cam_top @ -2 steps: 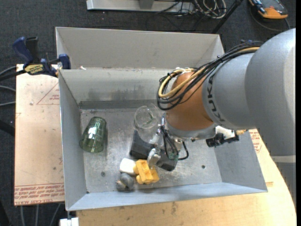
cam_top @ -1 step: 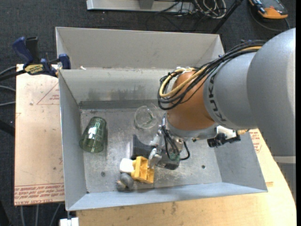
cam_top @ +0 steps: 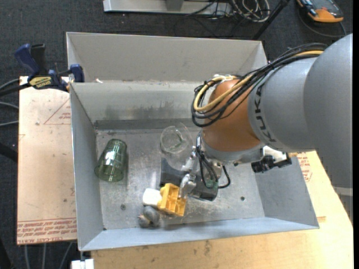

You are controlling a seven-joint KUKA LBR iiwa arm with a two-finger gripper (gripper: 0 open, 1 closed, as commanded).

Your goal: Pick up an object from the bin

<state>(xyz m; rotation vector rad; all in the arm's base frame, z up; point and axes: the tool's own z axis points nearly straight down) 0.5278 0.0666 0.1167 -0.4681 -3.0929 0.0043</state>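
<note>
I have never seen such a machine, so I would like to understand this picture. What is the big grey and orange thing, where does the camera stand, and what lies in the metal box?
The big grey shape is a robot arm that reaches in from the right. The orange cover and the cables on it are parts of the robot. The camera looks down on the grey metal bin from above, a little from one side.

At the arm's end is the gripper, the robot's hand. It is low in the bin, next to a yellow block. I cannot tell whether it holds anything.

Also in the bin are a green cup lying on its side at the left, a clear cup near the middle, a small white piece and a small grey piece by the front wall.
</note>
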